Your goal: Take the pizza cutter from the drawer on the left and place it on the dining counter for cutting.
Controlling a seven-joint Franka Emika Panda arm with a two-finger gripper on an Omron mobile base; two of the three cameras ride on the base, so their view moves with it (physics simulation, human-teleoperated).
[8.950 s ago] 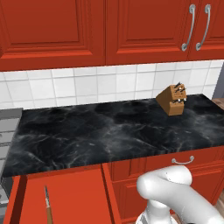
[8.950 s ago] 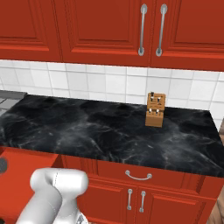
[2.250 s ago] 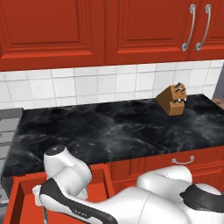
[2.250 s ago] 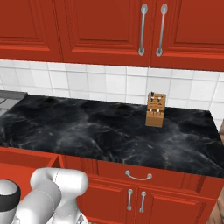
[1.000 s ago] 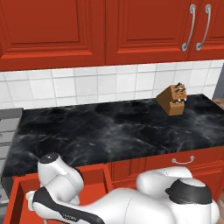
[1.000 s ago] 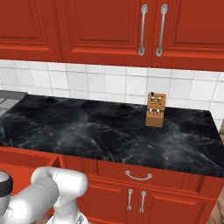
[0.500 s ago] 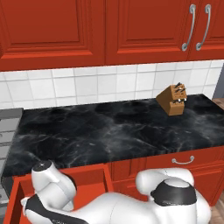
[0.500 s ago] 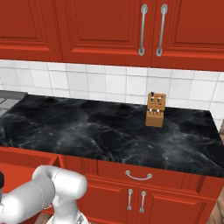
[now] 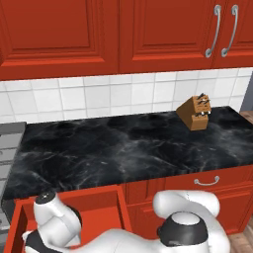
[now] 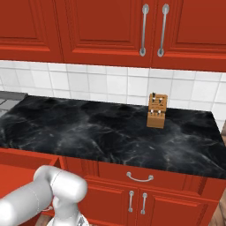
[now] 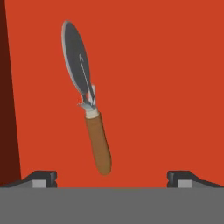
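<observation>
Pizza cutter (image 11: 87,105) lies flat on the red drawer (image 11: 166,87) floor, between the tips of the wide-open claw (image 11: 112,177) poised above it, nothing held. Reaching step: next, by the look of it, descend, straddle the brown handle and close. Black tabletop (image 9: 128,148) waits above.

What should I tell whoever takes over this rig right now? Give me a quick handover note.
Gripper: open, empty, poised over the pizza cutter with the handle between its fingertips, not touching.
Pizza cutter: lies flat on the floor of the open drawer, wheel away from the hand.
Done: drawer open, arm reached in.
Left: lower, close on the handle, lift out, carry to the dining counter and set it down.
</observation>
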